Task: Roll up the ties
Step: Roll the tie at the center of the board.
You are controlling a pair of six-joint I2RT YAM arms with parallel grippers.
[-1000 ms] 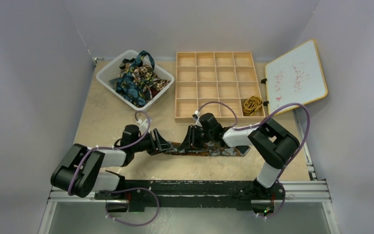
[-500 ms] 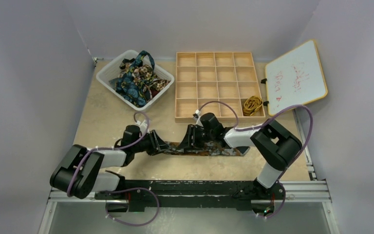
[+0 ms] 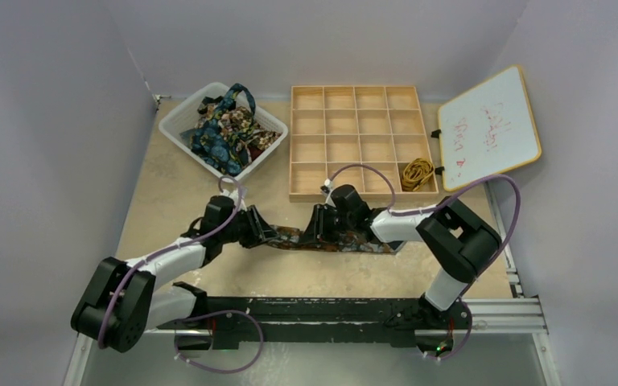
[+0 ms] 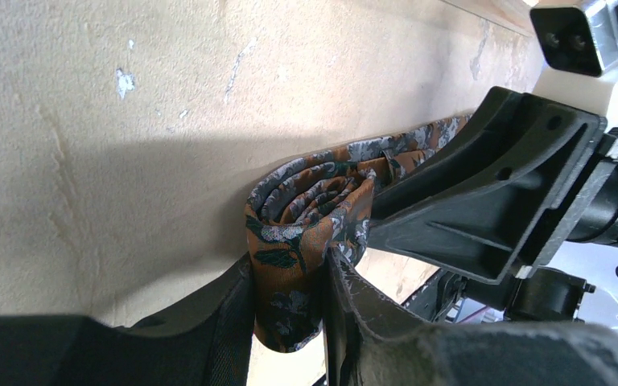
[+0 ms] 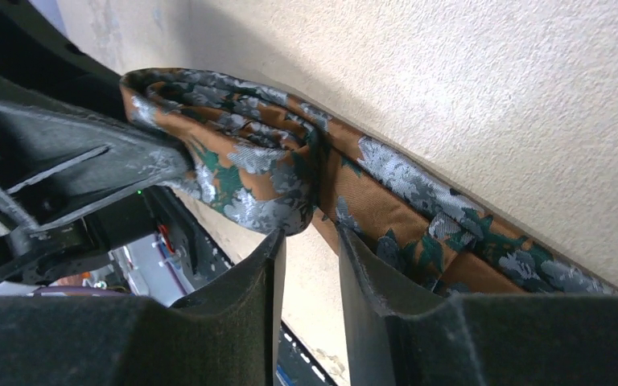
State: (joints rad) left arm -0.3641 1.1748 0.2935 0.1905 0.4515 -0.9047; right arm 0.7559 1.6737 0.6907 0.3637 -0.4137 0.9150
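Now the left hand (image 4: 290, 281) is clenching the coiled end of the brown tie (image 4: 310, 201), with a finger pressing on each face of the roll. The right hand (image 5: 310, 241) is meeting the roll from the other side with its jaws slightly parted; I cannot tell whether it is pinching fabric. The unrolled tail is lying flat on the counter (image 3: 177, 193). Doing this well is likely calling for a tight coil, flush edges and no slack feeding in.

Counting:
- Two hands are working one tie.
- One gold tie (image 3: 417, 171) is sitting in the near right compartment of the single wooden tray (image 3: 362, 87).
- An uncountable tangle of ties (image 3: 225, 129) is filling one basket (image 3: 179, 133).
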